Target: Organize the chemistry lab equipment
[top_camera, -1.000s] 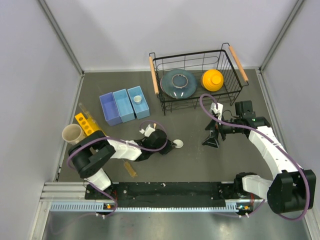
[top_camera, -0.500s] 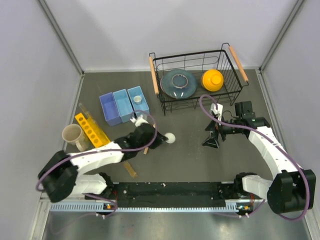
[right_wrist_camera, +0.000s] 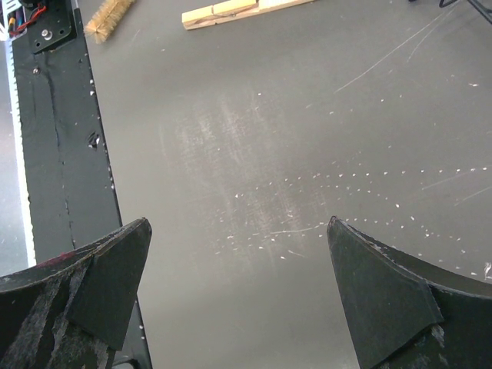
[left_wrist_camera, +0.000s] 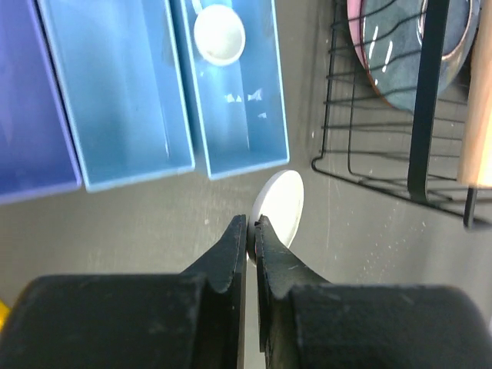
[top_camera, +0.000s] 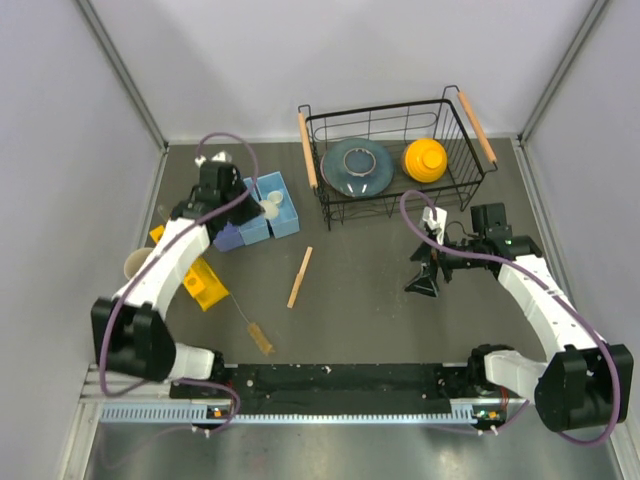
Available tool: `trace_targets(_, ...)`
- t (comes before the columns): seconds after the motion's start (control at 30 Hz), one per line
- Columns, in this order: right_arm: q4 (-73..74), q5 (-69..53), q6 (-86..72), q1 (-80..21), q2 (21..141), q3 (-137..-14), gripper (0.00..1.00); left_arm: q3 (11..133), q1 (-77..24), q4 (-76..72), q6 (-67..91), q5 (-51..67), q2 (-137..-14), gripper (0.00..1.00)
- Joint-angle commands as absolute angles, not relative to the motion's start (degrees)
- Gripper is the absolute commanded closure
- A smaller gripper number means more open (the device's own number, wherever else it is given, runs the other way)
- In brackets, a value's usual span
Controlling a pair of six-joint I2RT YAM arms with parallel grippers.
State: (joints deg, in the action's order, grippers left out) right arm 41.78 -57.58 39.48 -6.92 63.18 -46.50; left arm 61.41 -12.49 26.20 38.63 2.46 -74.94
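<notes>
Top external view: a dark grey counter (top_camera: pixel 380 320) carries everything. At its far side stands a black wire basket (top_camera: pixel 385 107) with a blue-grey plate (top_camera: pixel 357 165) and a yellow bowl (top_camera: pixel 425 158) inside. Left of the basket three blue bins (top_camera: pixel 285 215) sit side by side, partly covered by the left arm. Near the left wall are a yellow rack (top_camera: pixel 203 283) and a tan cup (top_camera: pixel 140 266).

The right pincer (top_camera: pixel 422 280) hangs over bare counter in front of the basket. In the right wrist view its jaws (right_wrist_camera: pixel 238 284) are spread wide with nothing between them, only scuffed counter below.

The left pincer (top_camera: pixel 260 205) reaches over the bins. In the left wrist view its jaws (left_wrist_camera: pixel 251 224) are almost closed, pinching the rim of a white dish (left_wrist_camera: pixel 280 206) held on edge. That dish shows just at the near end wall of the rightmost bin (left_wrist_camera: pixel 238 108); whether it hangs over the bin or just short of it cannot be told.

A wooden stick (top_camera: pixel 299 277) lies mid-counter, apart from both arms. A wire brush (top_camera: pixel 260 338) with amber bristles lies nearer the front edge, left of the stick.

A second white dish (left_wrist_camera: pixel 219 34) rests mouth up on the floor of the rightmost bin, near its middle.
</notes>
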Motion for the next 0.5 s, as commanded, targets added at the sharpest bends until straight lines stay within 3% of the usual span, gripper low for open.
trace_targets(0.0,41.0,-59.8,41.0,-6.2,61.8,-46.4,0.01,72.4,-10.7,32.2,30.2,8.1,-86.7,0.98)
trace_targets(0.2,41.0,-59.6,41.0,-6.2,61.8,-46.4,0.01,86.2,-10.5,38.8,26.1,9.2,-99.7,0.98)
trace_targets(0.47,41.0,-59.4,41.1,-6.2,62.3,-46.4,0.01,90.9,-10.5,40.9,23.4,10.0,-108.0,0.97)
